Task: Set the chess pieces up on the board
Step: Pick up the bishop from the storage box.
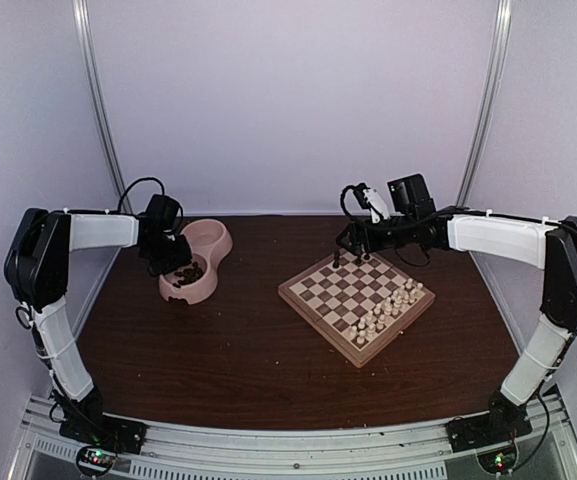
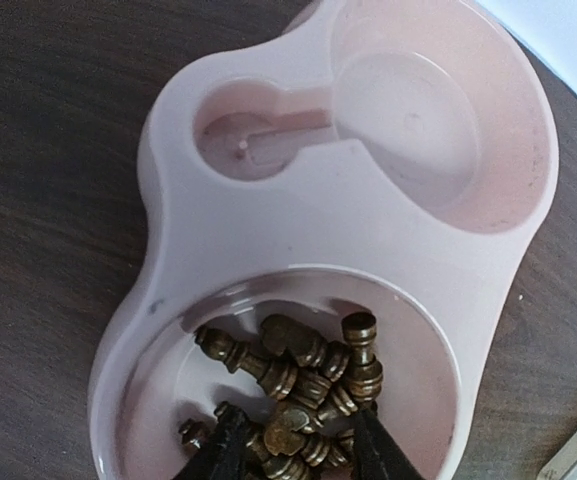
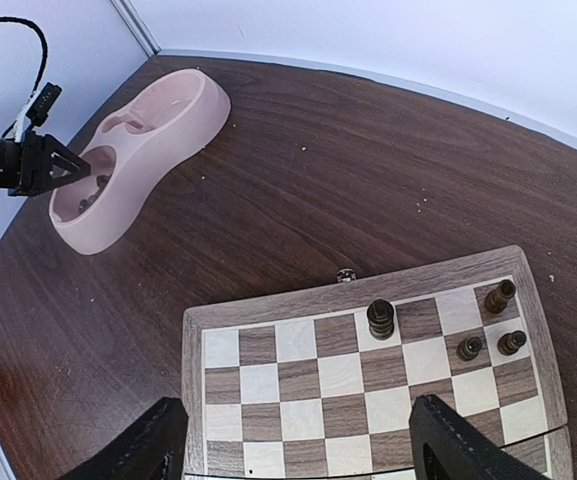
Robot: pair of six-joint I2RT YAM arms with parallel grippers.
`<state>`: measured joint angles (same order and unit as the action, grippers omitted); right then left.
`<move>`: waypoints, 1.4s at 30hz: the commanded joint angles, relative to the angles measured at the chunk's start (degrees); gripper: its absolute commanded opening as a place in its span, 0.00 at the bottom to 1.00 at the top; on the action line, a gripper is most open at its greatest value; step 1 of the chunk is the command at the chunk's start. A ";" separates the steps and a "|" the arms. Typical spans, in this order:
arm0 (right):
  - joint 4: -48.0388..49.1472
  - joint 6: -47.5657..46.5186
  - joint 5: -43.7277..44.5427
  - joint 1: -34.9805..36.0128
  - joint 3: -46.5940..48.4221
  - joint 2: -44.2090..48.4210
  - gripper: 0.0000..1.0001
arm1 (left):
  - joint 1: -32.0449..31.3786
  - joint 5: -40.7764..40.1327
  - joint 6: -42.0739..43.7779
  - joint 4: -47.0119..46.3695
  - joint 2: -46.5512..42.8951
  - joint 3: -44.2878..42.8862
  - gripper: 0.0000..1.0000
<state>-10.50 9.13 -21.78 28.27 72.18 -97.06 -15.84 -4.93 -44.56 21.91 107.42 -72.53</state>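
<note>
Several dark chess pieces (image 2: pixel 308 375) lie heaped in the near cup of a pink double bowl (image 2: pixel 268 215). My left gripper (image 2: pixel 298 440) reaches down into that heap, its black fingers (image 2: pixel 223 450) apart on either side of a few pieces and closed on none. The board (image 3: pixel 368 385) lies to the right. Dark pieces stand on it near the far edge: one tall piece (image 3: pixel 380 318) and three small ones (image 3: pixel 499 295) toward the corner. My right gripper (image 3: pixel 298 450) hovers open over the board's far rows with nothing between its fingers.
Pale cream chessmen (image 1: pixel 388 310) fill the board's near right rows. The bowl's far cup (image 2: pixel 438 120) holds no pieces. A small metal latch (image 3: pixel 346 274) sticks out from the board's far edge. White walls close in the back and both sides.
</note>
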 commanded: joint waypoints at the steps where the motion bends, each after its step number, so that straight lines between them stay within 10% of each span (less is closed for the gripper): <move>1: 0.49 -0.46 -0.34 0.37 1.18 -0.55 0.79 | 0.33 -2.81 -8.55 -1.79 1.16 0.08 0.38; 13: 0.98 -1.12 -0.76 0.38 0.39 -0.46 0.79 | -2.97 -18.60 -19.92 12.08 3.92 -7.87 0.42; 42: 1.13 -1.14 -1.19 0.37 0.26 -0.15 0.79 | -2.23 -11.76 -17.49 14.82 15.02 -14.68 0.31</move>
<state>-10.46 8.12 -22.28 28.27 72.16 -97.10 -18.48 -18.09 -62.46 35.92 121.38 -86.85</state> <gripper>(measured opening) 0.796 0.325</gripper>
